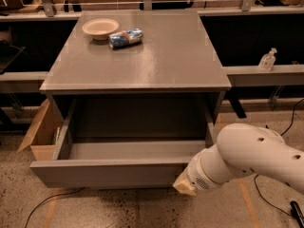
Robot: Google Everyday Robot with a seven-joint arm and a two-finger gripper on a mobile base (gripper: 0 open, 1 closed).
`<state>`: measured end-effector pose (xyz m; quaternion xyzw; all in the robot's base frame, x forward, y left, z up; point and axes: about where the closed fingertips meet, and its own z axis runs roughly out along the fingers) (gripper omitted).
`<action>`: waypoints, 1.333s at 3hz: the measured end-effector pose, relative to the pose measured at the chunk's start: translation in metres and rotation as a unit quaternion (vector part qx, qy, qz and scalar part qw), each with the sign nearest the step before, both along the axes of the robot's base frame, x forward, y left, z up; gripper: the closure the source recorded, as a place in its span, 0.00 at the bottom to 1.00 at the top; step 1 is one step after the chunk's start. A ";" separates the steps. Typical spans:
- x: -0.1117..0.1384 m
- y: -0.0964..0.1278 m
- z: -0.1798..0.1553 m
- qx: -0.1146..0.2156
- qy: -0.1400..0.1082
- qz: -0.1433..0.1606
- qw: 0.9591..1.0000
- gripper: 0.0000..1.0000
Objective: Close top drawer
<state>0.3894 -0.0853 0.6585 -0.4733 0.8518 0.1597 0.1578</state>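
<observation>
The top drawer [109,172] is a wide matte-grey box pulled far out of the grey cabinet [137,56], its deep interior open and bare. My white arm comes in from the lower right. The gripper [184,186] is at the arm's end, right at the drawer front's lower right part, showing only as a tan tip. Whether it touches the front I cannot tell.
A cream bowl [100,28] and a blue crushed can [126,38] lie on the cabinet top at the back left. An open cardboard box [42,133] stands on the floor left of the drawer. A clear bottle [267,60] sits on the right shelf. Cables run across the speckled floor.
</observation>
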 end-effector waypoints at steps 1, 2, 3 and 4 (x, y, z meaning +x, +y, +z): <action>0.031 0.004 0.002 0.014 -0.050 -0.030 0.998 1.00; 0.031 0.004 0.002 0.014 -0.050 -0.030 0.998 1.00; 0.042 0.004 0.001 0.019 -0.058 -0.025 0.998 1.00; 0.063 0.004 0.000 0.025 -0.072 -0.017 0.997 1.00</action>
